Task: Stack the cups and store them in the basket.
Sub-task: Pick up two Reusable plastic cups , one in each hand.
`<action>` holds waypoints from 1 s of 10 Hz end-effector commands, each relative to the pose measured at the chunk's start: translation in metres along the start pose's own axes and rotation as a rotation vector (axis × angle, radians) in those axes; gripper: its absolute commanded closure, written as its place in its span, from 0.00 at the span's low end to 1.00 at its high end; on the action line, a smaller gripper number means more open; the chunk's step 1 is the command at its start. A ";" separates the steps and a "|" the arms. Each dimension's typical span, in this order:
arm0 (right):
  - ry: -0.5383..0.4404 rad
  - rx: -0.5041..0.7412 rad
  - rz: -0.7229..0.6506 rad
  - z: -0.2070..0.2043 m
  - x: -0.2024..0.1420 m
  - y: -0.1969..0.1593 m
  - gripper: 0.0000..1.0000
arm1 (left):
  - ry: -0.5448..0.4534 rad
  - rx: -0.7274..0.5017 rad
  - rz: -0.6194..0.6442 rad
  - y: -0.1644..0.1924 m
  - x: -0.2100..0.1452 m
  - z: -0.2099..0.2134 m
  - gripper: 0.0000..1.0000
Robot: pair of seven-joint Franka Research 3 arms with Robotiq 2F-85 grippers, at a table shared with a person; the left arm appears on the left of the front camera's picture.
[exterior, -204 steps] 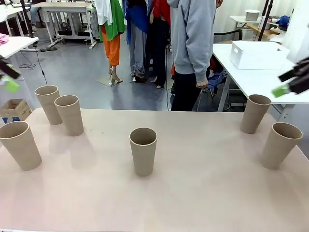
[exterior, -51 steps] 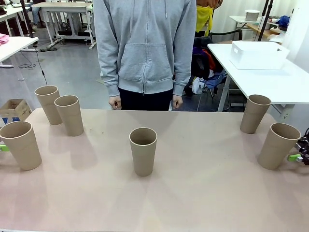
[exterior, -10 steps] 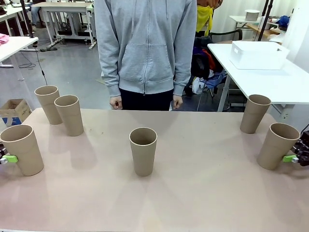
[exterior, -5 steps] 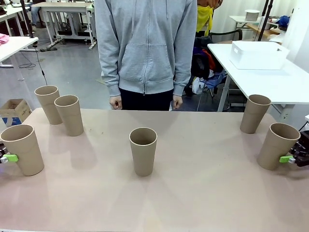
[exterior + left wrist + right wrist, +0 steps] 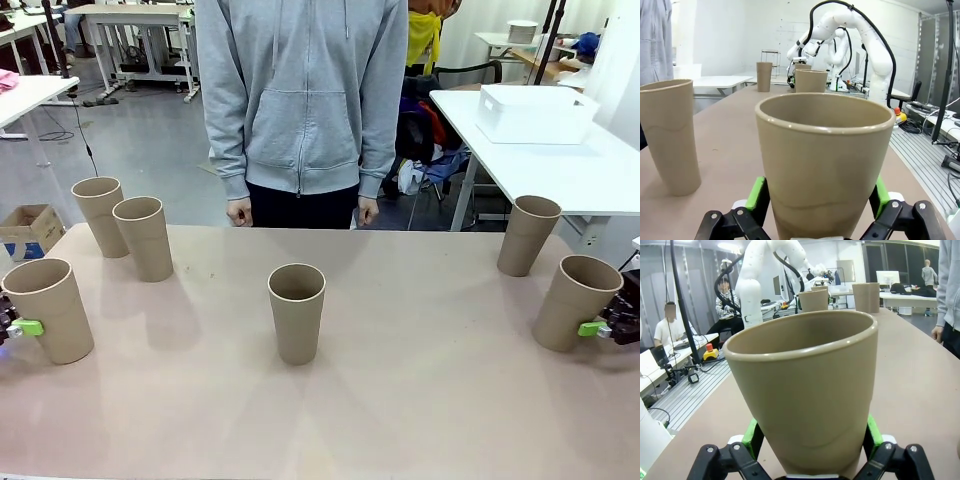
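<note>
Six tan cups stand upright on the table: two at the far left (image 5: 100,215) (image 5: 143,238), one at the near left (image 5: 47,310), one in the middle (image 5: 297,312), two at the right (image 5: 529,235) (image 5: 577,302). My left gripper (image 5: 18,328) stands open around the near-left cup (image 5: 825,155), a green pad (image 5: 756,192) close on each side. My right gripper (image 5: 600,327) stands open around the near-right cup (image 5: 807,390) in the same way, green pads (image 5: 871,432) beside its walls. The white basket (image 5: 535,113) sits on another table at the back right.
A person in a grey hoodie (image 5: 300,100) stands at the far edge with both hands down by the table's rim. The pink table (image 5: 420,400) has free room in front of and around the middle cup. A cardboard box (image 5: 28,228) lies on the floor at left.
Both grippers have come down from above the table to reach around their cups. The near-left cup has shifted slightly to the right. The person has moved to the middle of the table's far edge.
</note>
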State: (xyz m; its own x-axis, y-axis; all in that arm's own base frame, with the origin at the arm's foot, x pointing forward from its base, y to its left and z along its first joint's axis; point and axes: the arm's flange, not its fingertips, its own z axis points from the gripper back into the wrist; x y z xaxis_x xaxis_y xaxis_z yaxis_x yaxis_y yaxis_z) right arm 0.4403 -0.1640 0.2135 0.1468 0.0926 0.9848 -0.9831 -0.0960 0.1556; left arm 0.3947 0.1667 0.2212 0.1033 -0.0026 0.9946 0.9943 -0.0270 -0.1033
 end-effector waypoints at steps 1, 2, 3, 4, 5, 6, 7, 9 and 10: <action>0.018 -0.021 0.003 -0.011 0.007 0.005 0.00 | 0.027 -0.007 -0.055 -0.019 -0.011 -0.007 0.00; 0.017 -0.020 0.005 -0.012 0.006 0.005 0.00 | 0.033 -0.009 -0.062 -0.020 -0.012 -0.010 0.00; 0.015 -0.020 0.007 -0.013 0.006 0.005 0.00 | 0.043 -0.016 -0.065 -0.021 -0.014 -0.012 0.00; 0.017 -0.020 0.010 -0.014 0.006 0.006 0.00 | 0.046 -0.017 -0.068 -0.023 -0.016 -0.013 0.00; 0.019 -0.016 0.011 -0.016 0.006 0.006 0.00 | 0.055 -0.018 -0.075 -0.024 -0.017 -0.015 0.00; 0.023 -0.017 0.011 -0.018 0.005 0.006 0.00 | 0.054 -0.021 -0.077 -0.026 -0.021 -0.017 0.00; 0.025 -0.014 0.011 -0.019 0.004 0.006 0.00 | 0.064 -0.021 -0.079 -0.026 -0.024 -0.021 0.00; 0.024 -0.013 0.016 -0.022 0.006 0.006 0.00 | 0.076 -0.023 -0.078 -0.026 -0.026 -0.025 0.00; 0.026 -0.017 0.019 -0.023 0.008 0.007 0.00 | 0.085 -0.016 -0.081 -0.026 -0.027 -0.024 0.00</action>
State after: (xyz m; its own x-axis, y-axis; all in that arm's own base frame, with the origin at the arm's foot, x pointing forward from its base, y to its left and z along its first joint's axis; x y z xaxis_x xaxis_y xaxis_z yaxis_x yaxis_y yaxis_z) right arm 0.4374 -0.1497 0.2147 0.1459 0.1040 0.9838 -0.9816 -0.1086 0.1571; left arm 0.3877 0.1468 0.2136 0.0629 -0.0756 0.9952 0.9968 -0.0443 -0.0663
